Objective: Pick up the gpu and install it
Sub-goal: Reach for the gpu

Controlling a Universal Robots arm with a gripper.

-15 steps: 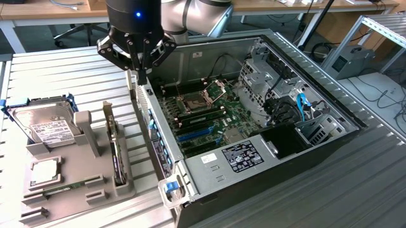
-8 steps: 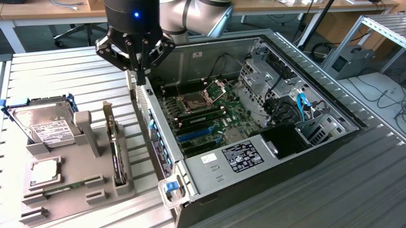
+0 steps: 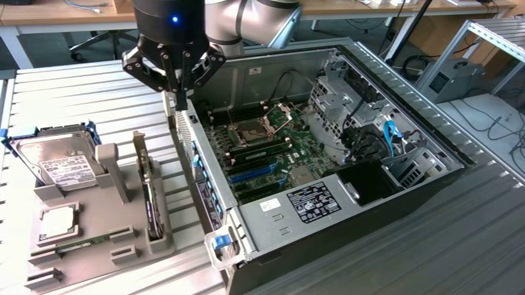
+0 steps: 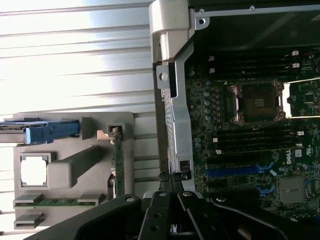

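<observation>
The pincer, pressed together and pinching nothing, hangs over the rear edge of the open computer case. In the exterior view the gpu stands on edge in the gray holder on the table, between six and seven o'clock from the pincer, well apart from it.

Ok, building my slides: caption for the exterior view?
Shut black claw above rim of open metal computer case; green GPU card stands in grey plastic holder.
</observation>
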